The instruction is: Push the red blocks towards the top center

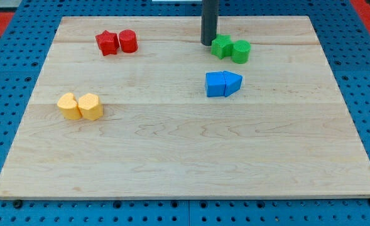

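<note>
Two red blocks sit side by side near the board's top left: a star-shaped one (107, 43) and a round one (128, 41), touching. My tip (208, 43) stands near the top centre, well to the right of the red blocks. It is just left of a green star-shaped block (222, 46), close to or touching it.
A green round block (240, 51) touches the green star's right side. Two blue blocks, a cube (215, 84) and a wedge-like one (232, 83), lie below the green ones. Two yellow blocks (68, 105) (90, 106) sit at the left. The wooden board (185, 157) lies on a blue pegboard.
</note>
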### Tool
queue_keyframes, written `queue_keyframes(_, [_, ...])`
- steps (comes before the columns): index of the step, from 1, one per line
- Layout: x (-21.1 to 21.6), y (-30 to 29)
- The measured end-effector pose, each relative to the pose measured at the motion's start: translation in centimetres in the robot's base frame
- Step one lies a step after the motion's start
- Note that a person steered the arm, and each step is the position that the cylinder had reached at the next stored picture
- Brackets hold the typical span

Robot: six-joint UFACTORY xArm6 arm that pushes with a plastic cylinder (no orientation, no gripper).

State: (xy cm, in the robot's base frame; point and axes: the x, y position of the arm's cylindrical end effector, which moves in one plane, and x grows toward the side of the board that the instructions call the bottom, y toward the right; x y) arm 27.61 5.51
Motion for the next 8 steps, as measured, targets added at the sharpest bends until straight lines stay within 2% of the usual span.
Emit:
queue_keyframes(1, [0.2, -1.3])
queue_keyframes(2, [0.7, -11.1])
queue_keyframes(3, [-0.2, -16.6])
queue_keyframes(5, [-0.2, -16.6])
queue_keyframes(7, [-0.2, -23.9])
queue_keyframes(8, [-0.2, -18.1])
